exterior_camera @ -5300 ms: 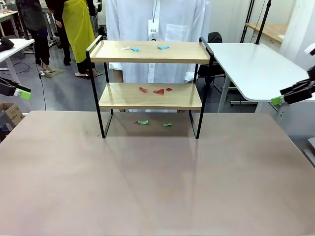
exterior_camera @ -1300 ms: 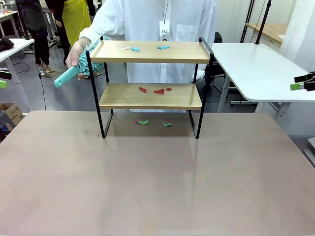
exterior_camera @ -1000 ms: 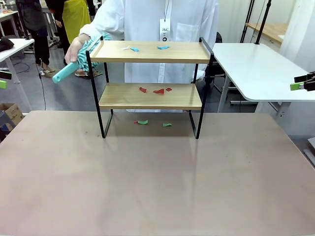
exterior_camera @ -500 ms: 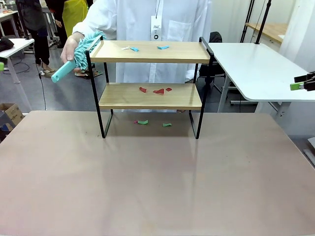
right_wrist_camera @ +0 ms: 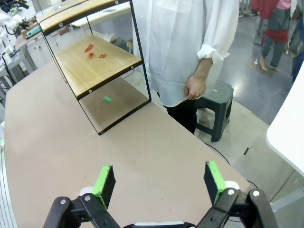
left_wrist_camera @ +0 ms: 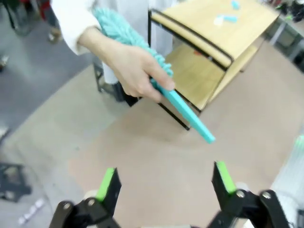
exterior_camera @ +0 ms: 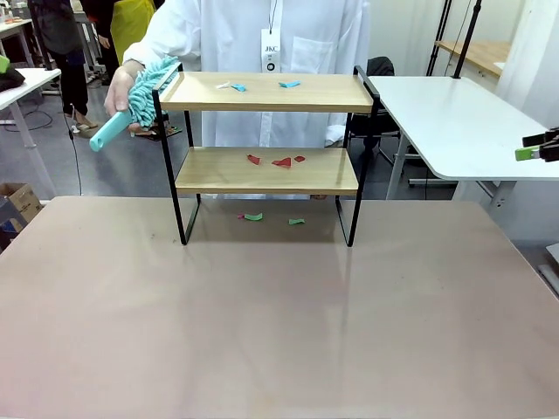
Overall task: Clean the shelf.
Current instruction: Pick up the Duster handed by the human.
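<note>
The shelf (exterior_camera: pixel 323 92) stands at the far middle of the tan table. Its top board carries blue and white scraps (exterior_camera: pixel 288 85), its lower board red scraps (exterior_camera: pixel 281 161). Green and red scraps (exterior_camera: pixel 253 216) lie on the table under it. A person's hand (exterior_camera: pixel 118 87) holds a teal duster (exterior_camera: pixel 140 92) at the shelf's left end rail. In the left wrist view my left gripper (left_wrist_camera: pixel 166 178) hangs open, well short of that duster (left_wrist_camera: pixel 185 111) and out to the left of the shelf (left_wrist_camera: pixel 223 28). My right gripper (right_wrist_camera: pixel 159 178) is open over the table's far right corner, away from the shelf (right_wrist_camera: pixel 95 64).
A white table (exterior_camera: pixel 445 113) stands at the right beyond the tan tabletop (exterior_camera: pixel 279 323). The person in a white coat stands behind the shelf, their other hand (right_wrist_camera: pixel 194 88) hanging down. A black stool (right_wrist_camera: pixel 218 102) sits beside them. Other people stand at the far left.
The person has brought the duster to the shelf's left end rail. My left gripper has risen at the left edge. The right gripper has also moved.
</note>
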Robot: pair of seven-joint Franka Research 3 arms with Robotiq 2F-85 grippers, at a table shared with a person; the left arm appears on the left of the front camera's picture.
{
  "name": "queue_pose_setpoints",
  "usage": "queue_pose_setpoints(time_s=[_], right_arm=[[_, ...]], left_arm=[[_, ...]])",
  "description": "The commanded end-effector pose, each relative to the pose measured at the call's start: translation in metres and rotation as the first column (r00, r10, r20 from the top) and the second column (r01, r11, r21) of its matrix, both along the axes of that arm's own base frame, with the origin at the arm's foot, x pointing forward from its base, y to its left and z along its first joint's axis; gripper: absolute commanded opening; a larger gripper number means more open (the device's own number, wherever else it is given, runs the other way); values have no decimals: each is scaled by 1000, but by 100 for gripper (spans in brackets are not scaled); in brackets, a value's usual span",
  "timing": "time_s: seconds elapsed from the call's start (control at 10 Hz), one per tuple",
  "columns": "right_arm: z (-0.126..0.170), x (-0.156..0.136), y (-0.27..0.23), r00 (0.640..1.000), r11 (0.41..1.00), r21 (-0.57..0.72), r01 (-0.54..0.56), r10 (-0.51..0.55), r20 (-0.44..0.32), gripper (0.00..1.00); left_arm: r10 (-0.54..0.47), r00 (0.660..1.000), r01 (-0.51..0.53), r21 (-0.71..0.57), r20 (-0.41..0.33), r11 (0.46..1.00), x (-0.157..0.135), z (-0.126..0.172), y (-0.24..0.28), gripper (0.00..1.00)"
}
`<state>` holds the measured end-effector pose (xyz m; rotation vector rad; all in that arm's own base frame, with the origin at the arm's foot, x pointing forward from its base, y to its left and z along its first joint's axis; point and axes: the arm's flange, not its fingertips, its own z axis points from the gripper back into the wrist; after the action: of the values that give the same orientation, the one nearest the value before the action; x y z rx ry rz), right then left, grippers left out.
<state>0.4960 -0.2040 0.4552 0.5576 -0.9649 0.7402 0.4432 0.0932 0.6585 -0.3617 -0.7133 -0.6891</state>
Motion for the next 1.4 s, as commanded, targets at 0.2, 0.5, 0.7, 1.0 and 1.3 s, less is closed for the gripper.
queue_pose_setpoints(time_s=[0.2,0.5,0.7,1.0,1.3], right_arm=[[2,0,2,1000,1000,-1,-4,4,4,100],[2,0,2,1000,1000,-1,-4,4,4,100],[2,0,2,1000,1000,-1,-4,4,4,100],[2,0,2,1000,1000,-1,-4,4,4,100],[2,0,2,1000,1000,-1,-4,4,4,100]], left_arm=[[186,969,-162,153,-160,975,-10,-7,-93,100],[255,962,-237,162,-101,958,3,-31,-116,100],[200,968,-175,161,-150,971,-3,-16,-120,100],[299,951,-273,230,-84,934,2,-55,-153,100],[394,919,-390,217,26,895,10,-79,-169,100]])
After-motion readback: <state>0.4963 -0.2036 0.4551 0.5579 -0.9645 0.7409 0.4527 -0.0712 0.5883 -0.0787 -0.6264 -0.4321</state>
